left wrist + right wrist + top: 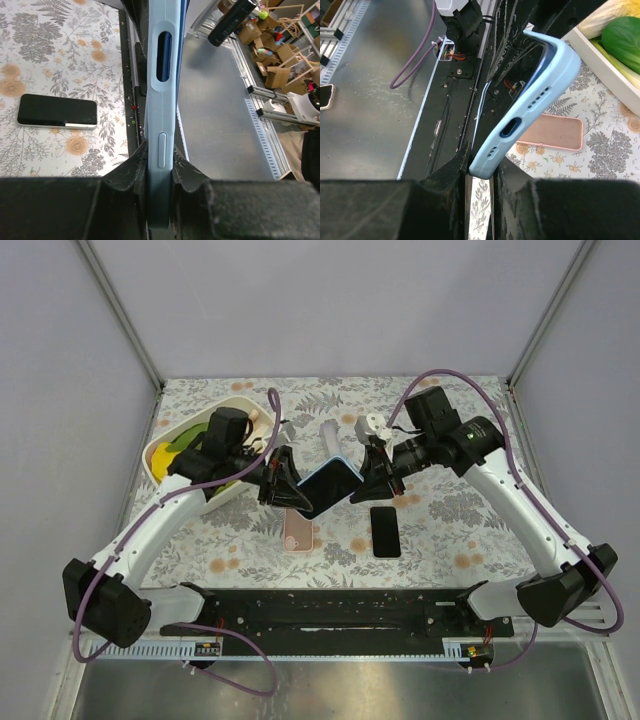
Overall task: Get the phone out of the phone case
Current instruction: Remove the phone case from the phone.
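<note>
A light blue phone case [345,466] with no phone in it hangs tilted above the table's middle, held at both ends. My left gripper [288,490] is shut on its left end. In the left wrist view the case [161,105] stands edge-on, squeezed between the fingers of that gripper [159,167]. My right gripper [370,483] is shut on the right end. The right wrist view shows the case [535,102] with its lower corner pinched in this gripper [492,167], and its far end curves upward.
A black phone [385,531] [56,111] and a pink case [298,530] [555,132] lie flat on the floral table below the held case. A white tray [156,454] of vegetables stands at the left. The black arm rail [330,612] runs along the near edge.
</note>
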Motion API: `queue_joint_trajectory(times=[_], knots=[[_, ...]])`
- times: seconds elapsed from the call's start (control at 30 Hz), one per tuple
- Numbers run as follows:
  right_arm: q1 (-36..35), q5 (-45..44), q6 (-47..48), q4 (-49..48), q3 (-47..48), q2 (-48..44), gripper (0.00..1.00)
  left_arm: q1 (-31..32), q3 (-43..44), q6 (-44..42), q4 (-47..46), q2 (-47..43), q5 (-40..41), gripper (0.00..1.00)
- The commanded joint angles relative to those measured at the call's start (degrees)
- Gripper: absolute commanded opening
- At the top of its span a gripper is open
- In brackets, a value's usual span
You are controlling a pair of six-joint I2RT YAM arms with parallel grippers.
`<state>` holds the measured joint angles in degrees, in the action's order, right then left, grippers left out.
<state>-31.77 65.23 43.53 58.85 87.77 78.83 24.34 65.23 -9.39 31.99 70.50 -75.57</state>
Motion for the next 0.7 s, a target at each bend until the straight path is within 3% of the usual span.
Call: queue_joint_trajectory(times=[0.0,0.67], knots=[[-4.7,6.6,6.2,4.7,4.4,-3.7,0.0,-0.8,3.3,1.5,-3.0,3.1,4.5,0.0],[-8.8,6.0,12.3,11.2,7.9,-4.1,0.0,1.3,4.0,2.0,-2.9,7.1,4.0,0.0]])
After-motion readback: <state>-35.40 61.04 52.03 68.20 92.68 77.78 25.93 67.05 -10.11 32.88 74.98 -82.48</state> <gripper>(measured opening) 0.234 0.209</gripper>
